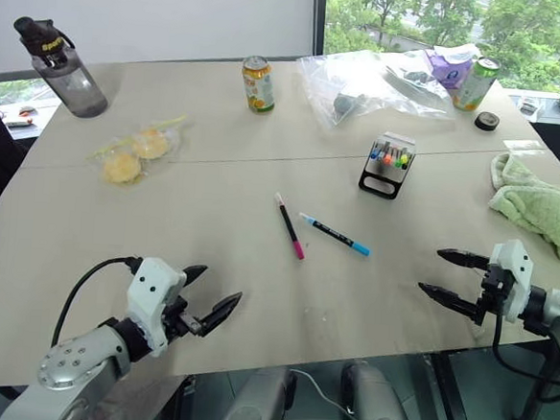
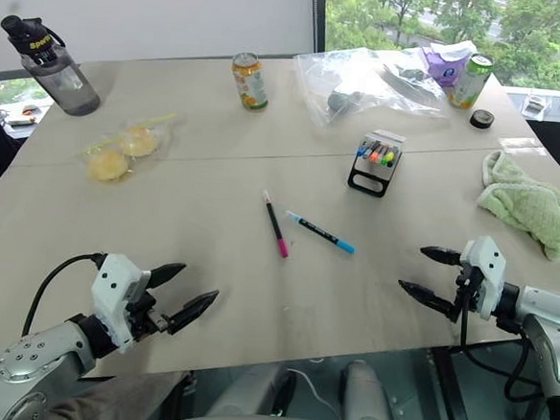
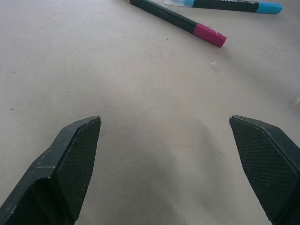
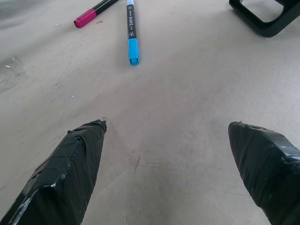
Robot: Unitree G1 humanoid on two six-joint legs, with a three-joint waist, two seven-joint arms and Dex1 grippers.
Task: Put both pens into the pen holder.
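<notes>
A: Windows run along the far side of the room, trees outside; below them a broad beige table (image 1: pixel 212 215) carries everything. What lies around the holder?

B: Take the holder (image 1: pixel 387 166) as the mark, right of the table's middle, stubby coloured markers standing in it. Beyond it a clear plastic bag (image 1: pixel 366 86) is spread out, with a purple pouch (image 1: pixel 449 66) and a green can (image 1: pixel 475 83) further to the right. To its right, near the table edge, sits a crumpled green towel (image 1: pixel 540 207).

A: And to its left?

B: Well to the left, at the far corner, a dark bottle (image 1: pixel 67 68). Nearer, a bag of yellow buns (image 1: pixel 135 150). An orange can (image 1: pixel 258 84) stands beyond and left of the holder.

A: The pens?

B: Both lie flat on the table, nearer than the holder and a little left of it. The pink pen (image 1: pixel 289 226) and the blue pen (image 1: pixel 334 234) sit just beside each other, apart, with their far ends closest. Neither is touched.

A: The grippers?

B: Left gripper (image 1: pixel 209 297) hovers at the near edge, well left of the pens, fingers spread wide, holding nothing. Right gripper (image 1: pixel 442 273) hovers nearer than the holder and to its right, likewise spread and empty.
</notes>
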